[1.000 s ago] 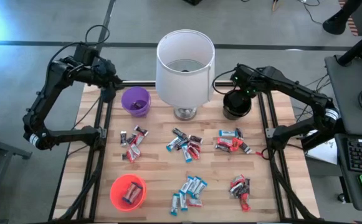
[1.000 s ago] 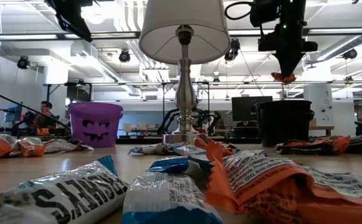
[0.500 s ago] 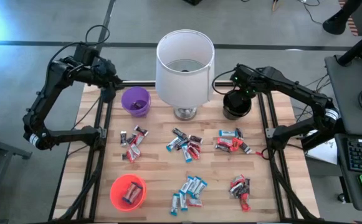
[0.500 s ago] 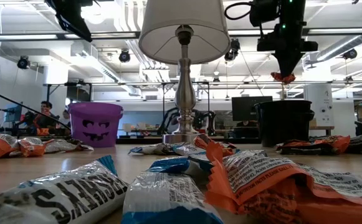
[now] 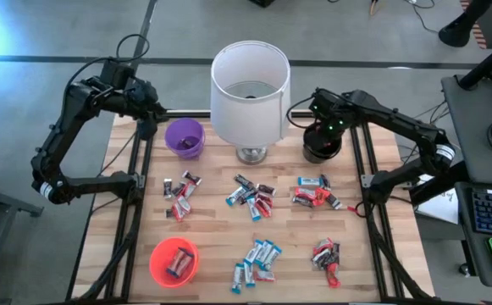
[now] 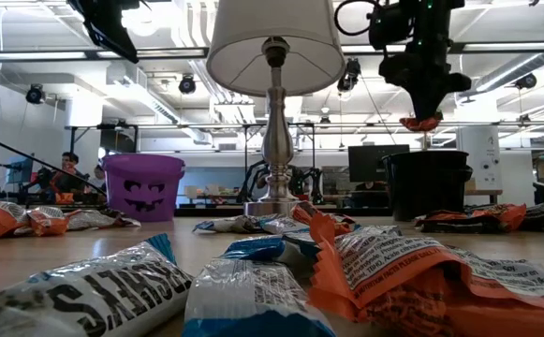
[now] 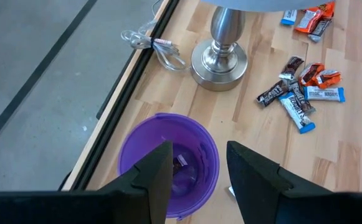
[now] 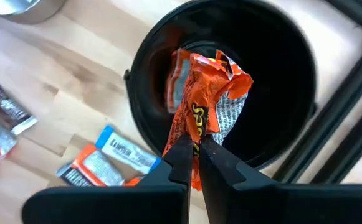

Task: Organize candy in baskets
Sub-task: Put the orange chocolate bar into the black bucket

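While the wooden bench [image 5: 212, 241] carries everything, its biggest item is the white lampshade [image 5: 250, 89] on a metal base [image 7: 219, 57], which from above covers most of that base and the boards under it. Both dark arms reach in at the far side.

The left claw [image 7: 197, 169] hangs over the purple basket [image 5: 184, 137], fingers parted and holding nothing. At least one dark wrapper lies in that basket; the claw's own fingers cut off part of the rim, so what else is inside is hard to tell.

The right claw [image 8: 194, 152] is poised above the black basket [image 5: 321, 143], pinched tight on an orange-wrapped candy [image 8: 207, 102] that dangles clear of the rim in the low view. From above, the arm hides the claw and much of that basket, and its dark interior shows little.

The orange-red basket [image 5: 174, 261] stands near the front left corner with a few bars inside.

Loose candy lies in five clusters on the boards, such as the blue-and-white bars [image 5: 261, 254] near the front; in the low view the nearest wrappers are blurred and block the bench behind.
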